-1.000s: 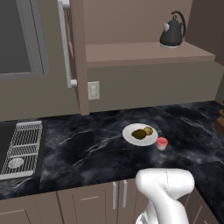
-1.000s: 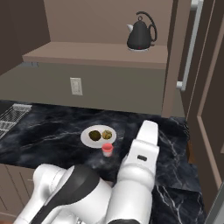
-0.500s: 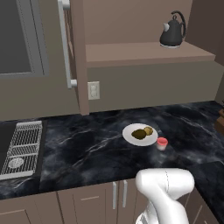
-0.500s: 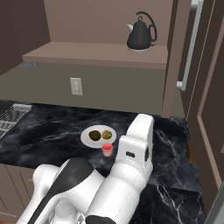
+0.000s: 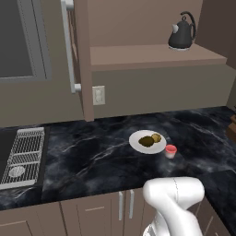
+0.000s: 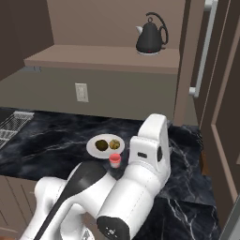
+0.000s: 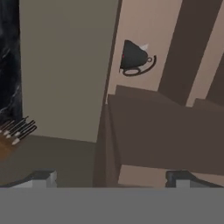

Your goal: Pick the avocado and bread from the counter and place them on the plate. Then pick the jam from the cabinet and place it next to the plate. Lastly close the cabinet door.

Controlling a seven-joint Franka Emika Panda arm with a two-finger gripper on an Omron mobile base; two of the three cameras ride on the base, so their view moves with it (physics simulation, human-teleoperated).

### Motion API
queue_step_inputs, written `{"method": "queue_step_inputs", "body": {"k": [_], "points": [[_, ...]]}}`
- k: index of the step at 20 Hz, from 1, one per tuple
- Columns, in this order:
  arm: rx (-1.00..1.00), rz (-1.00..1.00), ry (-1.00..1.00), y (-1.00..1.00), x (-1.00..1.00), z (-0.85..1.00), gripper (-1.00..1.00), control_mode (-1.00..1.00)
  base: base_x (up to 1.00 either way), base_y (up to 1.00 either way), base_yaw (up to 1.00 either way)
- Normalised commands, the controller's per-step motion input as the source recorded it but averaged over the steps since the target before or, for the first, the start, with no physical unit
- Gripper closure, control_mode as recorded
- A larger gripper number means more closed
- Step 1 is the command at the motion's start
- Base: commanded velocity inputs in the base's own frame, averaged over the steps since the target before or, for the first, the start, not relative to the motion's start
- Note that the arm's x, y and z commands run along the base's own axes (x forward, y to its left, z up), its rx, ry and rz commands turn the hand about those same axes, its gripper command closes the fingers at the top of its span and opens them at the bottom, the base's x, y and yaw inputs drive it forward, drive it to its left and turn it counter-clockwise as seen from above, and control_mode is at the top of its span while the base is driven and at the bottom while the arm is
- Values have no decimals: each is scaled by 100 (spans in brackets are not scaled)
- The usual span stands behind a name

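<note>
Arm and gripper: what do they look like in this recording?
The arm is glossy white with rounded, tubular links and dark grey to black bands and caps at the joints; one round dark cap sits on its near end. No cables can be made out, but a few small markings can. In the hand view, the gripper shows two small, dark grey, blocky fingertips.

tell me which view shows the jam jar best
The left base view: the jam jar stands unobstructed on the counter, just right of the plate. In the right base view it sits close beside the arm, at the plate's near edge.
</note>
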Motion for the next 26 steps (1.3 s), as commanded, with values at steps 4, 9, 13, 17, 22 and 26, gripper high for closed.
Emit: {"method": "queue_step_inputs", "body": {"k": [4, 9, 13, 17, 22, 26], "points": [[0, 11, 21, -26, -18, 18, -100, -100, 0, 0, 0], [8, 1, 16, -12, -26, 26, -100, -100, 0, 0, 0], [11, -2, 7, 0, -11, 23, -100, -100, 0, 0, 0], [8, -1, 7, 6, -4, 9, -100, -100, 0, 0, 0], [2, 0, 8, 21, 0, 0, -100, -100, 0, 0, 0], [1, 0, 2, 13, 4, 0, -100, -100, 0, 0, 0]]}}
